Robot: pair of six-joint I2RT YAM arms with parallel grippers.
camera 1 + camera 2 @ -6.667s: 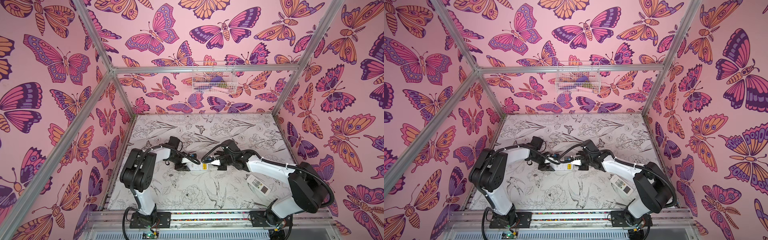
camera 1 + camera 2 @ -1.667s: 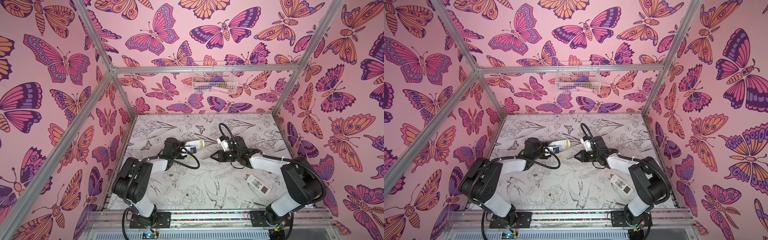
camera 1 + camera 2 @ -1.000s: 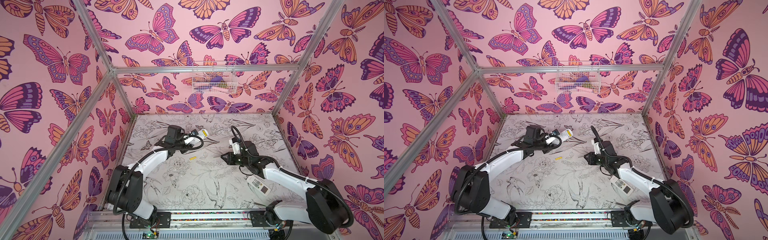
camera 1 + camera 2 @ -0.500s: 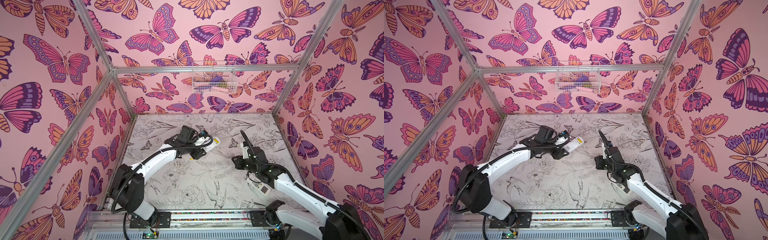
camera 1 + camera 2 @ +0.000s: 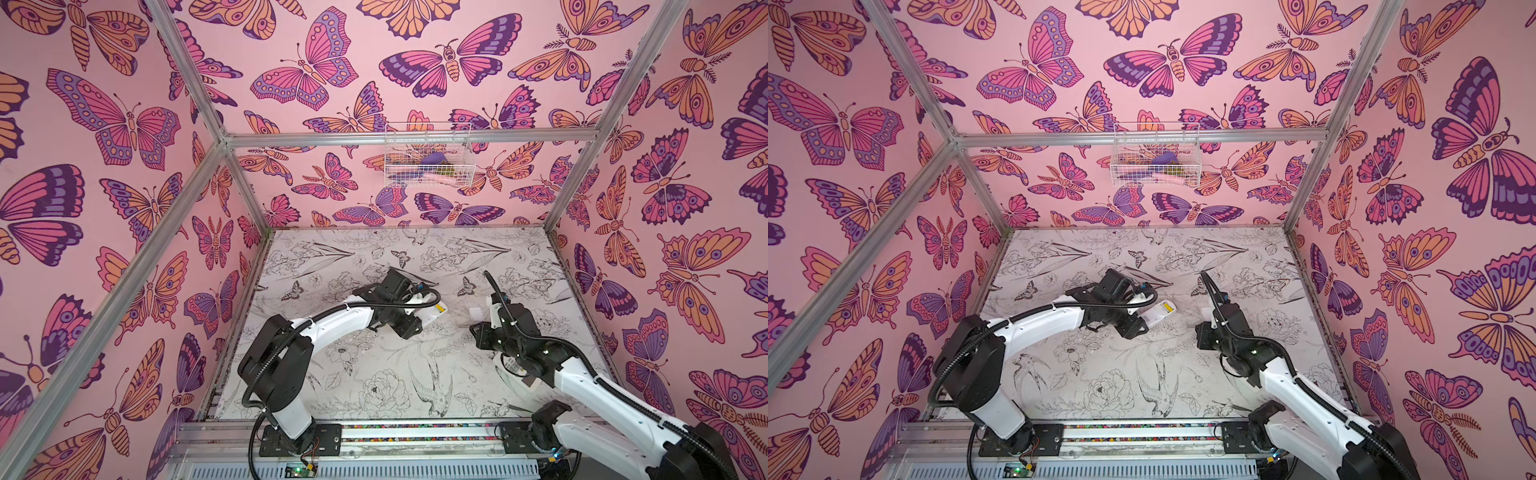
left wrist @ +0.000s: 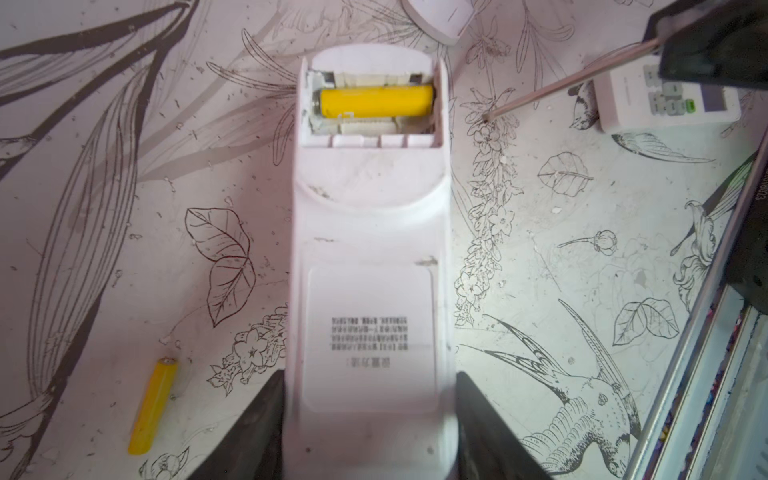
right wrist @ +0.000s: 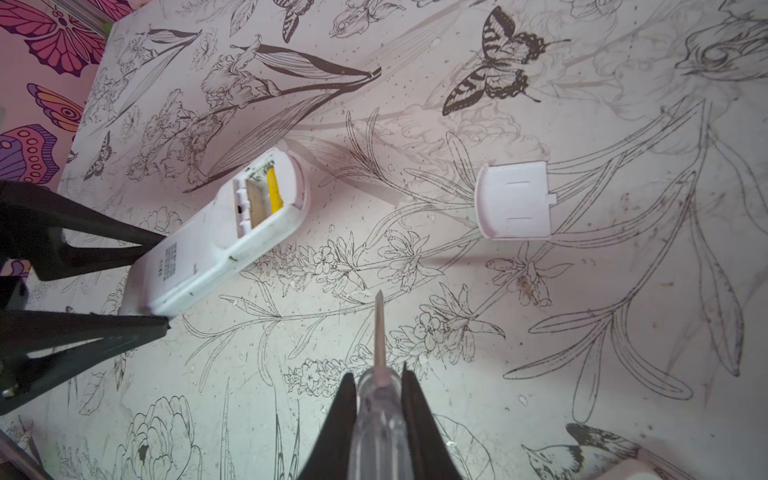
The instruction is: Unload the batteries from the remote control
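1. Since the earlier frames, your left arm has shifted the remote control [image 6: 368, 216] a little to the right. Your right arm has drawn back to its own side.
2. Your left gripper [image 6: 368, 419] pinches the remote's labelled end between its two black fingers. The remote is a long white plastic slab, scuffed, held back side up.
3. The battery bay at the remote's rounded free end is uncovered. One smooth yellow cylindrical battery [image 6: 376, 101] lies crosswise in the slot nearer the tip. The slot beside it shows bare metal.
4. A second yellow battery [image 6: 153, 407] lies loose on the tabletop, off to one side of the remote's gripped end and apart from it.
5. Your right gripper [image 7: 377, 374] is pressed onto the clear handle of a screwdriver [image 7: 376, 428]. The thin metal shaft points toward the remote's open end, with its tip near it and not touching.
6. The white curved cover [image 7: 513, 202] lies flat on the tabletop beyond the remote's open end.
7. Another remote [image 6: 669, 102], with buttons facing up, lies further off past the screwdriver.
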